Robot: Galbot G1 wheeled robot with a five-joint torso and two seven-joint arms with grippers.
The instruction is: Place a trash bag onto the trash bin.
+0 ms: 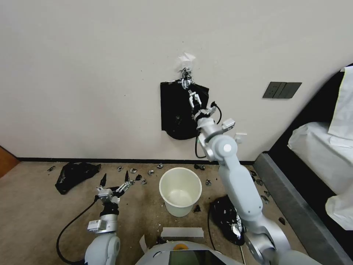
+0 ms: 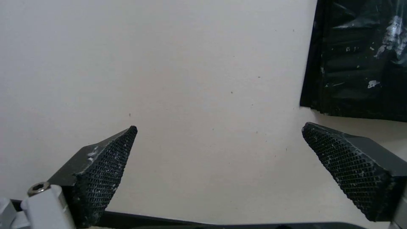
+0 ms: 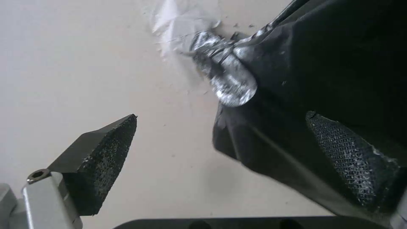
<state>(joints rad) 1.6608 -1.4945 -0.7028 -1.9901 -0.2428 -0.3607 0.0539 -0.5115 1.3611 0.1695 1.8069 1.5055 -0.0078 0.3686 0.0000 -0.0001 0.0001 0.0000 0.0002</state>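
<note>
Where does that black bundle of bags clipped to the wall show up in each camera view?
Head view: the black bundle hangs on the wall above the trash bin, with the right tool open in front of it.
Left wrist view: its lower corner sits at the picture's upper right, beyond the open left tool.
Right wrist view: it fills the right side.
Shared landmark: the silvery clip at its top.
</note>
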